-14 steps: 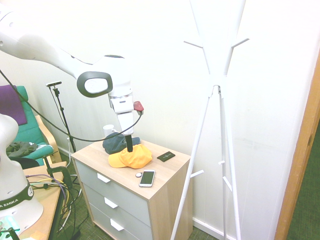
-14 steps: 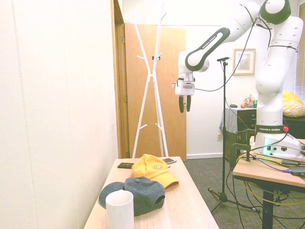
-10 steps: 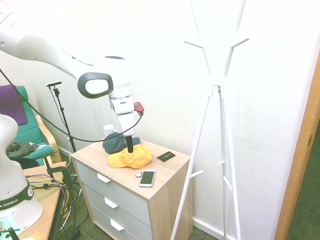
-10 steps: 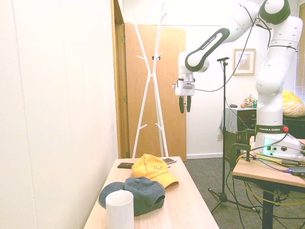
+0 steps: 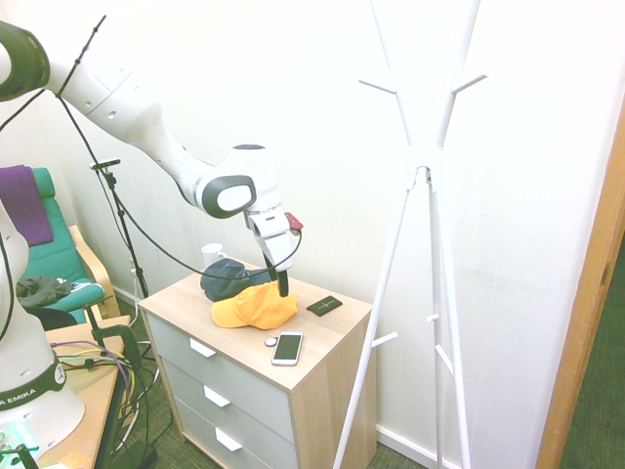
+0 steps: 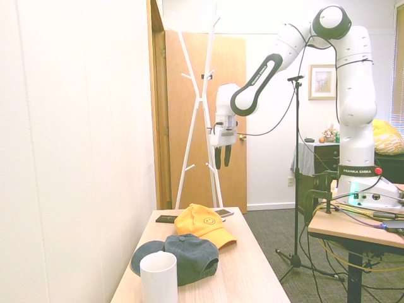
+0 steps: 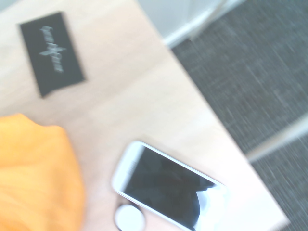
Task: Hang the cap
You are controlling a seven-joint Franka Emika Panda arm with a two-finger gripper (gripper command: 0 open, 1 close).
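Note:
The cap (image 5: 252,308) is bright yellow-orange and lies on top of the wooden dresser (image 5: 322,337), its brim toward the drawer front. From the other side the cap (image 6: 203,224) shows a small smiley on its front. My gripper (image 6: 222,159) hangs open and empty well above the dresser's far end, apart from the cap. In the first exterior view the gripper (image 5: 282,285) stands just right of the cap's crown. The wrist view catches the cap's orange edge (image 7: 33,183). The white coat rack (image 5: 420,176) stands right of the dresser.
A dark blue-grey cap (image 6: 183,255) and a white cup (image 6: 158,278) sit behind the yellow one. A phone (image 7: 166,185), a small white disc (image 7: 129,219) and a black card (image 7: 50,53) lie on the dresser top. Wall and wooden door (image 6: 230,113) flank the rack.
The arm has swung toward the dresser and come down. The gripper now hangs lower, over the phone end of the dresser top. Both caps lie where they were.

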